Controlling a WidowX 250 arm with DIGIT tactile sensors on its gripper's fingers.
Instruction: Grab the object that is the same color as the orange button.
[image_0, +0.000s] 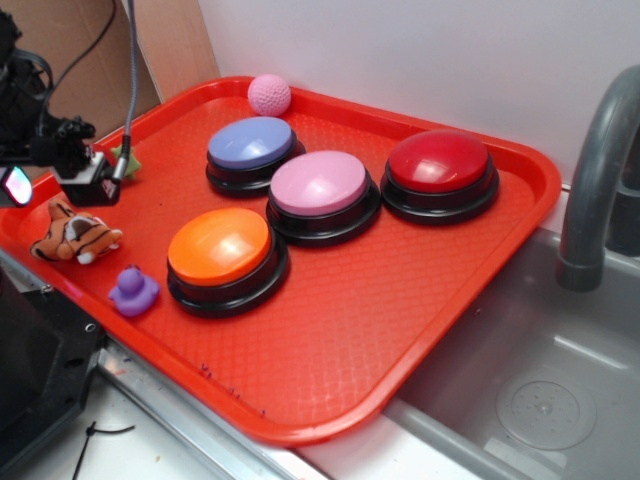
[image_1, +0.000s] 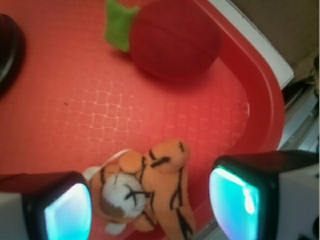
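Orange tiger (image_1: 145, 195) lies on red tray (image_0: 330, 330), left corner, near purple duck (image_0: 133, 291) | hand (image_1: 150, 210) spread wide, holding nothing (tiger sits below its fingers (image_1: 240, 200), contact unclear) | orange button (image_0: 222, 255) stands apart | strawberry (image_1: 172, 40) beyond tiger.

Bright red tray (image_0: 330, 350) with a fine grid texture. On it, a glossy orange button (image_0: 219, 246) on a black base, beside pink (image_0: 319, 183), blue-lavender (image_0: 250, 143) and deep red (image_0: 438, 161) ones. The tiger (image_1: 147, 192): orange, black stripes, white muzzle. Red strawberry (image_1: 172, 42), green leaf. Purple duck (image_0: 133, 291). Pink ball (image_0: 269, 95). Gripper pads (image_1: 69, 212) glow teal.
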